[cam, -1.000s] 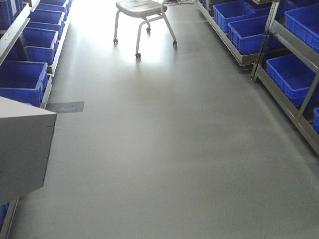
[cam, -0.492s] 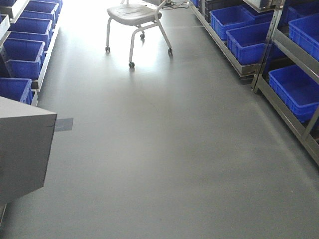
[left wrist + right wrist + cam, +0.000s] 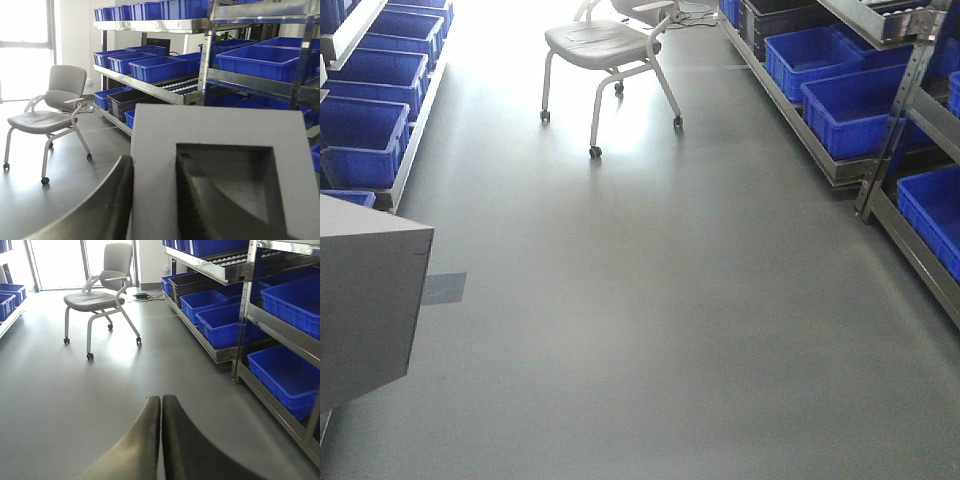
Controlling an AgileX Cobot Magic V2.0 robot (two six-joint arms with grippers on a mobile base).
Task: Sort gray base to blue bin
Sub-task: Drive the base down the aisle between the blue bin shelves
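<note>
The gray base (image 3: 160, 135) fills the lower left wrist view, its square recessed pocket facing the camera. My left gripper (image 3: 154, 160) is shut on its left wall, one finger outside and one inside the pocket. The front view shows the same block (image 3: 365, 300) held at the left edge, above the floor. My right gripper (image 3: 161, 399) is shut with its fingers pressed together on nothing, over bare floor. Blue bins (image 3: 850, 110) line racks on both sides of the aisle, with more blue bins (image 3: 260, 57) on the shelves beyond the block.
A gray wheeled chair (image 3: 605, 45) stands in the aisle ahead, in bright window light. Metal racks (image 3: 905, 90) run along the right and left sides. A dark tape patch (image 3: 445, 288) marks the gray floor.
The floor patch and the chair have slid down the front view, so I have rolled forward along the aisle, swinging slightly. The gray block keeps its place in the view.
</note>
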